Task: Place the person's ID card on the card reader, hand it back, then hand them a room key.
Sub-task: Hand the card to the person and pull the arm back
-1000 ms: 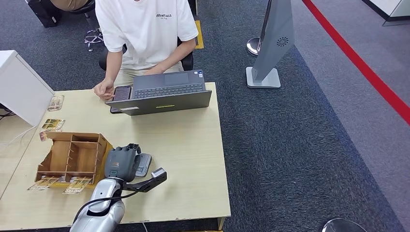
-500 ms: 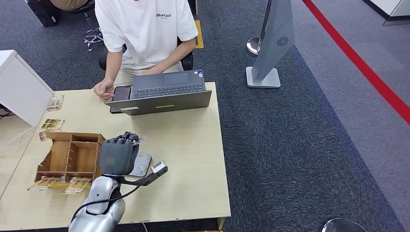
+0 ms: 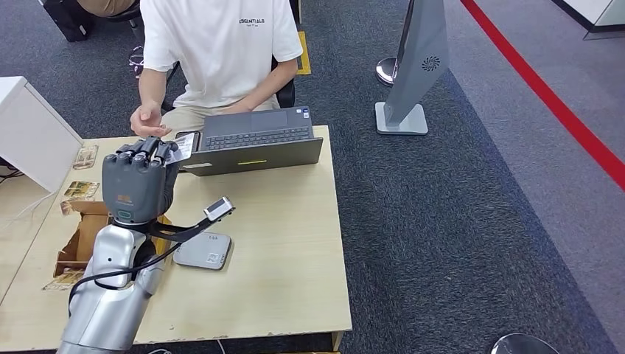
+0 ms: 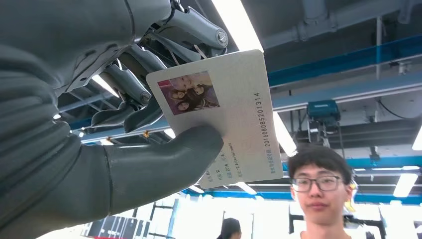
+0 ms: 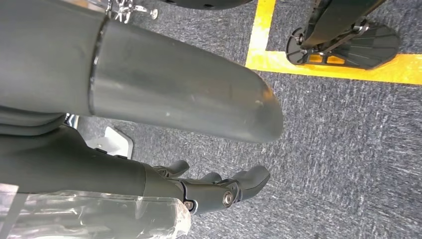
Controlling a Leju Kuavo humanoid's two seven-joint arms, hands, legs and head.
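My left hand (image 3: 136, 184) is raised above the table's far left part and pinches a white ID card (image 3: 180, 150) that sticks out toward the person. In the left wrist view the ID card (image 4: 224, 114), with a small photo and a number, sits between my thumb (image 4: 164, 159) and fingers (image 4: 134, 89). The person's hand (image 3: 147, 118) hovers palm up just beyond the card, apart from it. The grey card reader (image 3: 203, 251) lies bare on the table below my arm. Patterned key cards (image 3: 81, 190) lie at the left. My right hand (image 5: 219, 189) hangs over the carpet, holding nothing.
A wooden organiser box (image 3: 77, 240) stands under my left forearm, with more cards (image 3: 59, 280) at its near side. An open laptop (image 3: 254, 144) sits at the table's far edge before the seated person. A white box (image 3: 33, 136) stands at the far left.
My left hand has lifted off the card reader with the ID card and moved away toward the person. The person's hand has risen from the table beside the phone.
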